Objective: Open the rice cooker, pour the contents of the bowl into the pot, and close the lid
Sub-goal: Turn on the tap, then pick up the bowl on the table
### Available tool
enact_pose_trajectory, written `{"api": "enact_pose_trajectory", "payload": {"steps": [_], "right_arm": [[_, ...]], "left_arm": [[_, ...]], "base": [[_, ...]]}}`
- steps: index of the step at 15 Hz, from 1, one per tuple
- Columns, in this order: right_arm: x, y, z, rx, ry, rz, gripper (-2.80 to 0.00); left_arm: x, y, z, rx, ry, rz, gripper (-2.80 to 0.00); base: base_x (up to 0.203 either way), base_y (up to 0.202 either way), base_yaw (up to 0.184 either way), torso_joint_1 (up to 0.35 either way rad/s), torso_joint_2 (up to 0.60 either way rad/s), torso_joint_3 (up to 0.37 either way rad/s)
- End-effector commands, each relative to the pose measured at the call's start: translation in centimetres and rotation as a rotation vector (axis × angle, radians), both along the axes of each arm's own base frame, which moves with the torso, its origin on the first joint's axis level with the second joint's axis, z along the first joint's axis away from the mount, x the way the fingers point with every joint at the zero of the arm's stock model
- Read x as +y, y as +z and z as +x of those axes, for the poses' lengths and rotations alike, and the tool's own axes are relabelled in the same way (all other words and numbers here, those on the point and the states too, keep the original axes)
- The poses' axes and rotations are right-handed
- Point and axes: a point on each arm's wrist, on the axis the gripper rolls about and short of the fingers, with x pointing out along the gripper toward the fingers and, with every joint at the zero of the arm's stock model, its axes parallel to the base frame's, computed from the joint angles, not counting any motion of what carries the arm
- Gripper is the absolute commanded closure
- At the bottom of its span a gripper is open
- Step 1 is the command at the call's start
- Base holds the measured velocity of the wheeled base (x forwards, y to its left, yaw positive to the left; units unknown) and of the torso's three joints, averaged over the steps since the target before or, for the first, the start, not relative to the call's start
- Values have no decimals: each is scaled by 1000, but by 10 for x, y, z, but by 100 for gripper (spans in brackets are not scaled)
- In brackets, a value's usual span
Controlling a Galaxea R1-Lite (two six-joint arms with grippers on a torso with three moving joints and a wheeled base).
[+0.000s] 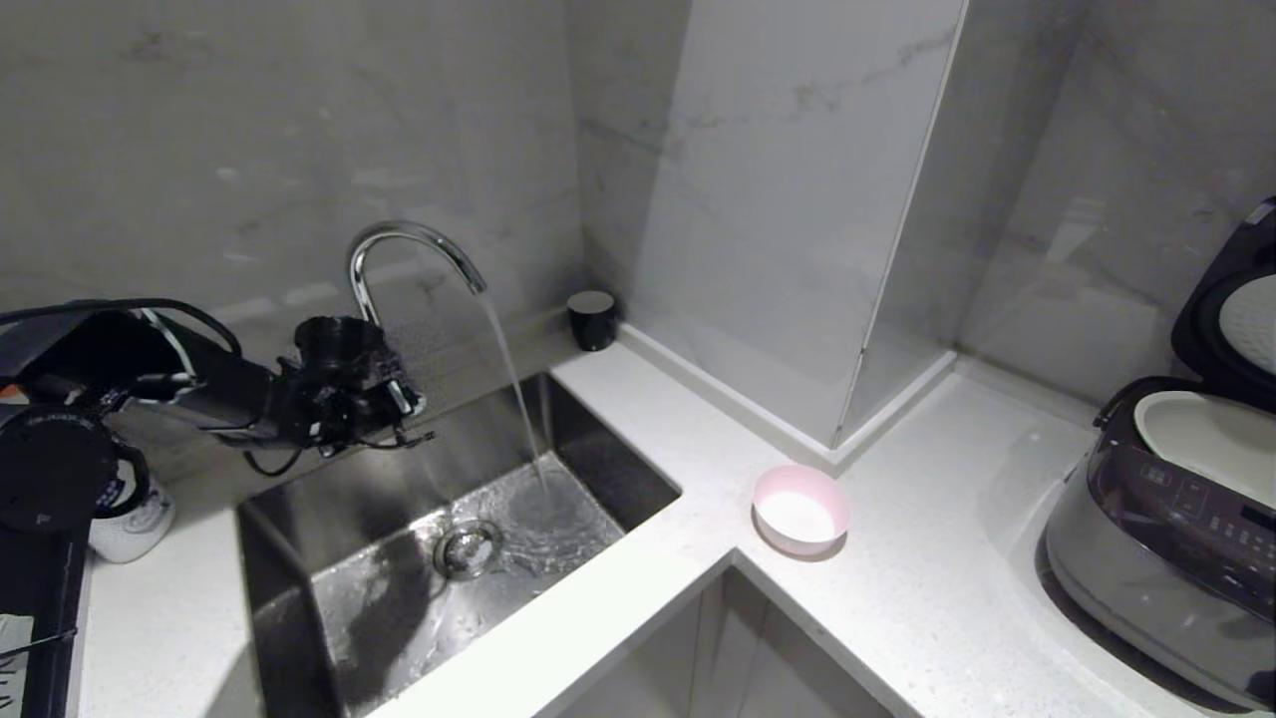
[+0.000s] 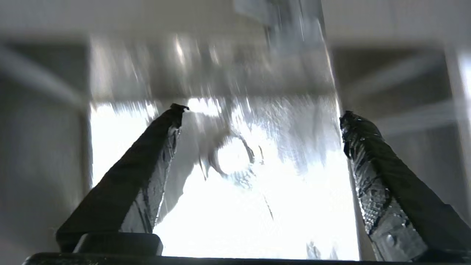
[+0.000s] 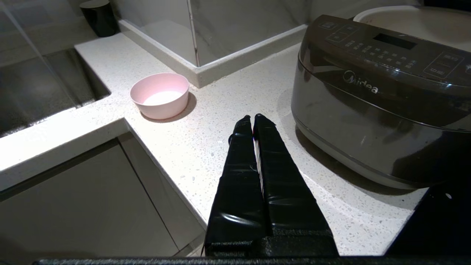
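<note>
At mid-left of the head view, the left gripper (image 1: 404, 419) reaches slantwise down over the sink (image 1: 299, 558), its fingers (image 2: 147, 176) spread wide and empty. The right gripper (image 3: 253, 118) hangs above the counter (image 3: 184, 147), fingers pressed together. The pale pink bowl (image 1: 800, 509), white inside, sits centre-right on the counter. At right, the rice cooker (image 1: 1156, 558) stands with lid (image 1: 1231, 309) raised, exposing the white pot (image 1: 1196, 434). The faucet (image 1: 399, 249) runs water into the sink.
</note>
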Motion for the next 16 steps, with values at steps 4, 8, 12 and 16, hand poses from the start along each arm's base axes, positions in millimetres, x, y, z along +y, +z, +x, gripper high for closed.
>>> {"api": "enact_pose_trajectory", "payload": {"steps": [4, 8, 12, 16], "right_arm": [[0, 0, 0, 0, 0, 0, 0], [0, 0, 0, -1, 0, 0, 0], [0, 0, 0, -1, 0, 0, 0], [0, 0, 0, 0, 0, 0, 0]], "left_arm": [[-54, 46, -52, -30, -258, -126, -280], [-134, 62, -70, -53, -512, -116, -280], [-198, 62, -58, -90, -688, -50, -280], [-257, 48, -53, -116, -833, -9, -280]], "base": [[0, 0, 0, 0, 0, 0], [0, 0, 0, 0, 0, 0], [0, 0, 0, 0, 0, 0], [0, 0, 0, 0, 0, 0]]}}
